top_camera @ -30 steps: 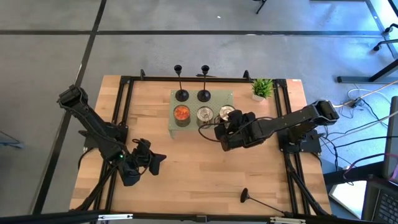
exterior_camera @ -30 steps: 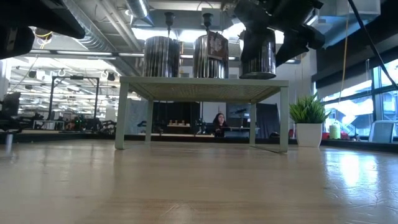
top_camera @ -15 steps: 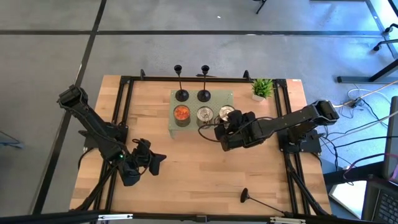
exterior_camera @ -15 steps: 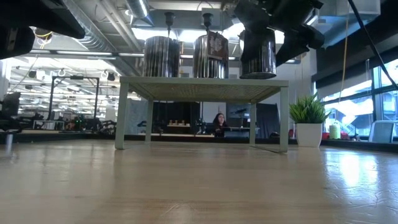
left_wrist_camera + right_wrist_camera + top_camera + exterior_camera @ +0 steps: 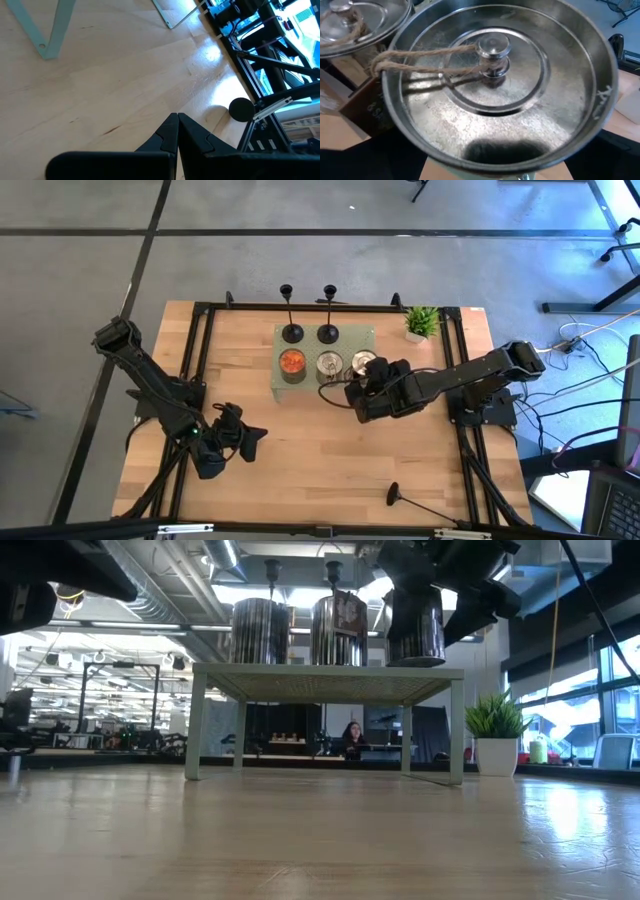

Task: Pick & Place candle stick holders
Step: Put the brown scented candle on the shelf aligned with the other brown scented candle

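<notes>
— While two candle stick holders stand upright along the far edge of the green shelf, upper middle of the high view, why is the right claw at a tin?

— My guess is that it is making room. The right claw is closed around the silver tin at the shelf's right end, a dark finger on either side of it in the right wrist view. From the low view, the tin's bottom looks at or just off the shelf top; I can't say which.

— And the third holder?

— It lies on its side on the counter, lower right of the high view, stem pointing to the right edge, well apart from the shelf. That is probably the one left to place.

— What about the left claw?

— It is pinched tight on nothing, hanging over the counter at the lower left of the high view. Its own camera catches the lying holder's round base, so it seems parked facing that way.

— Other tins?

— The orange tin and the middle tin sit in front of the standing holders.
</notes>
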{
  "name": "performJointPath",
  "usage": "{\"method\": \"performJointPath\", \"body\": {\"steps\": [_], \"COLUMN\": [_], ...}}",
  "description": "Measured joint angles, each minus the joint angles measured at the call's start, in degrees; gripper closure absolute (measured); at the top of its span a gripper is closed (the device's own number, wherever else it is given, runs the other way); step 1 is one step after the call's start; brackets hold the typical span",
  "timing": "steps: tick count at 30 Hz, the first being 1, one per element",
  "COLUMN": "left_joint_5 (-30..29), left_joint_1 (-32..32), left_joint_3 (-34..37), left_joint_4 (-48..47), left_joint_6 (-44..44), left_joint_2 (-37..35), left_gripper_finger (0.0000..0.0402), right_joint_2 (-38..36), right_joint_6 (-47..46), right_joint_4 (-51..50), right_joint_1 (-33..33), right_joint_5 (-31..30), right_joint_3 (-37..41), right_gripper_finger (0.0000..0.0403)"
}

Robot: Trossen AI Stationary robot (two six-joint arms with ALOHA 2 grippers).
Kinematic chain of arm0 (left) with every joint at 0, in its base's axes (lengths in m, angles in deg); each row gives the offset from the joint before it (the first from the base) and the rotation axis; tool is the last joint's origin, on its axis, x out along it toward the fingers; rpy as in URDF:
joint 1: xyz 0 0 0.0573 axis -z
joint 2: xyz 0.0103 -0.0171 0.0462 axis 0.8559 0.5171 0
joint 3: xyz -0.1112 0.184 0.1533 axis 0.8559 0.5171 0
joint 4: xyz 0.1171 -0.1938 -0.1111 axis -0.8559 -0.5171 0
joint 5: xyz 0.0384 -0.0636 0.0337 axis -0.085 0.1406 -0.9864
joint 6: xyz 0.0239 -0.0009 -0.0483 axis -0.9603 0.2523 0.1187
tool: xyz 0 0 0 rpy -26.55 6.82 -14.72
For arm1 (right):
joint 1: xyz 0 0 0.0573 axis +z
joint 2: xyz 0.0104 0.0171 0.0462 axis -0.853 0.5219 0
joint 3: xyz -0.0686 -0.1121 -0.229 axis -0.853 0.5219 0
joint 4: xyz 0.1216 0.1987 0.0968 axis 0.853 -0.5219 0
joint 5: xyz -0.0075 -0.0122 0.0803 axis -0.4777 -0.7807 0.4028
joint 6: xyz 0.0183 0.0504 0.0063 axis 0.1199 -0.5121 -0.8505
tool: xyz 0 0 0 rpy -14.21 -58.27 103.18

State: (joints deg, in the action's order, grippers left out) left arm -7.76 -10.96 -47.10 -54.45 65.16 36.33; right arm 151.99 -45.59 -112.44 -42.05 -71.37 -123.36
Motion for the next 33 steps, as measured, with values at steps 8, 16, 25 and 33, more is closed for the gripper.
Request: {"method": "performJointPath", "body": {"steps": [8, 16, 25, 33], "left_joint_5": [-0.1, 0.0, 0.0, 0.0], "left_joint_1": [0.0, 0.0, 0.0, 0.0], "left_joint_3": [0.0, 0.0, 0.0, 0.0], "left_joint_4": [0.3, 0.3, 0.8, 1.9], "left_joint_6": [0.1, 0.1, 0.0, -0.4], "left_joint_2": [0.0, 0.0, 0.0, 0.0], "left_gripper_finger": [0.04, 0.04, 0.04, 0.04], "right_joint_2": [0.0, 0.0, 0.0, 0.0], "right_joint_6": [2.1, 4.4, 6.3, 4.6], "right_joint_4": [0.5, 0.9, 2.3, 5.6], "right_joint_1": [0.0, 0.0, 0.0, 0.8], "right_joint_5": [-0.6, 0.4, 0.8, 0.1], "right_joint_3": [0.0, 0.0, 1.6, 4.0], "right_gripper_finger": [0.0022, 0.0022, 0.0023, 0.0024]}}
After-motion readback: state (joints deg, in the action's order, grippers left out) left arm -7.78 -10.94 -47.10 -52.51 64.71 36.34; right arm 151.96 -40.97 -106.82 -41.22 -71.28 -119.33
